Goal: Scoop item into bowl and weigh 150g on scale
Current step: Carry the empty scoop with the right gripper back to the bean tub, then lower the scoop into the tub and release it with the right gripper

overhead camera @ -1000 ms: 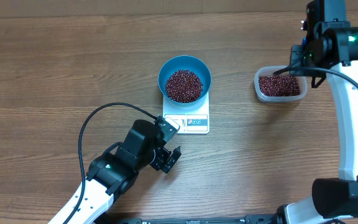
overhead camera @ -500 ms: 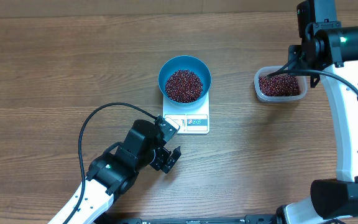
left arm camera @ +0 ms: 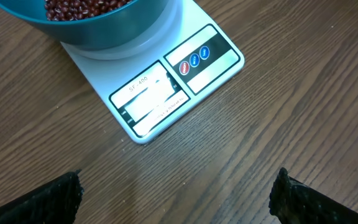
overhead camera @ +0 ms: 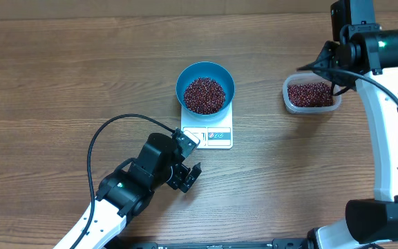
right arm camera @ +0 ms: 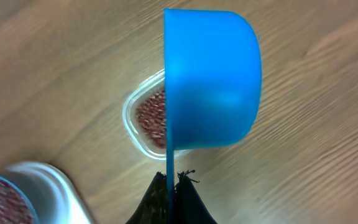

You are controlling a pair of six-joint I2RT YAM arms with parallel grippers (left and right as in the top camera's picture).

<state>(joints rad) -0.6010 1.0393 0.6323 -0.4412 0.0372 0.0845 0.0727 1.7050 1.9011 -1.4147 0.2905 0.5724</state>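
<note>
A bright blue bowl (overhead camera: pixel 205 75) holding a heap of red-brown beans (overhead camera: pixel 204 95) stands on the white scale (overhead camera: pixel 209 135) at the table's middle. My left gripper (overhead camera: pixel 188 176) hovers just in front of the scale, open and holding nothing. In the left wrist view it (left arm camera: pixel 178 186) points at the scale (left arm camera: pixel 166 93) and bowl (left arm camera: pixel 117 28). My right gripper (right arm camera: pixel 171 180) is shut on the thin handle of a small blue scoop (right arm camera: pixel 213 81), held over the clear tub (right arm camera: pixel 143 121). The scoop's inside is hidden. From overhead this gripper (overhead camera: pixel 314 66) sits at the tub's far right rim.
The clear plastic tub (overhead camera: pixel 287 97) of beans (overhead camera: pixel 311 93) stands at the right, apart from the scale. The left arm's black cable (overhead camera: pixel 106 131) loops over the table at the left. The right arm's white links run down the right edge.
My right gripper has turned a little, with the scoop held above the tub. The left arm has stayed still.
</note>
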